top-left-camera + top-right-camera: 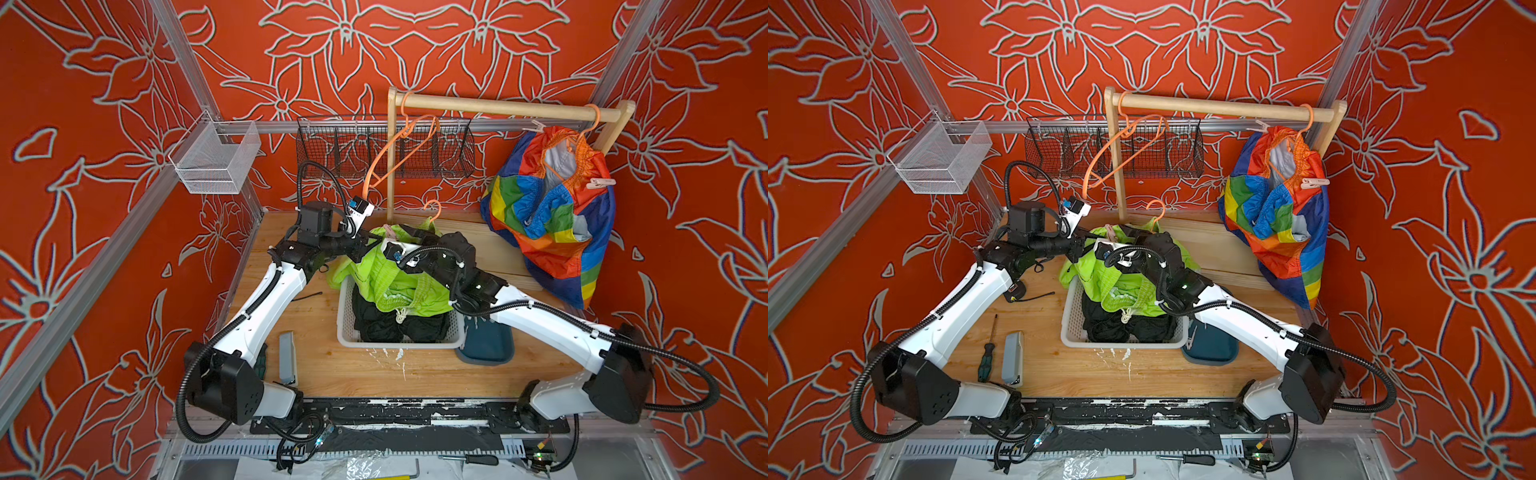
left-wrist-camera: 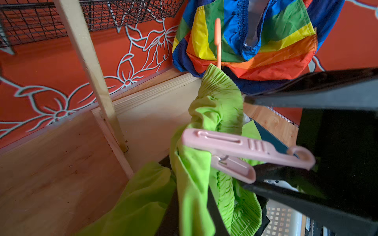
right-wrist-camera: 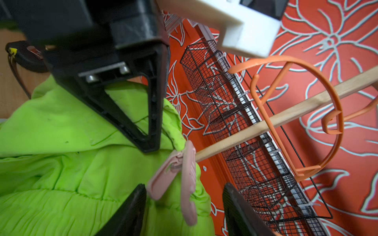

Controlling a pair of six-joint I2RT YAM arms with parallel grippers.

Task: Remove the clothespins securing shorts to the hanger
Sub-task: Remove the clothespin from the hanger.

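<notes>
Lime green shorts on an orange hanger hang over the white basket, on top of the black shorts. A pink clothespin grips their waistband. My left gripper is shut on the lime fabric beside that pin. The right gripper is open, and the pin's handles lie between its fingers. Rainbow shorts hang from the wooden rail, with a pink clothespin at their waist and a pale clothespin higher up.
An empty orange hanger hangs at the rail's left end, in front of a black wire basket. A white mesh bin is on the left wall. A teal tray, a grey block and a screwdriver lie on the table.
</notes>
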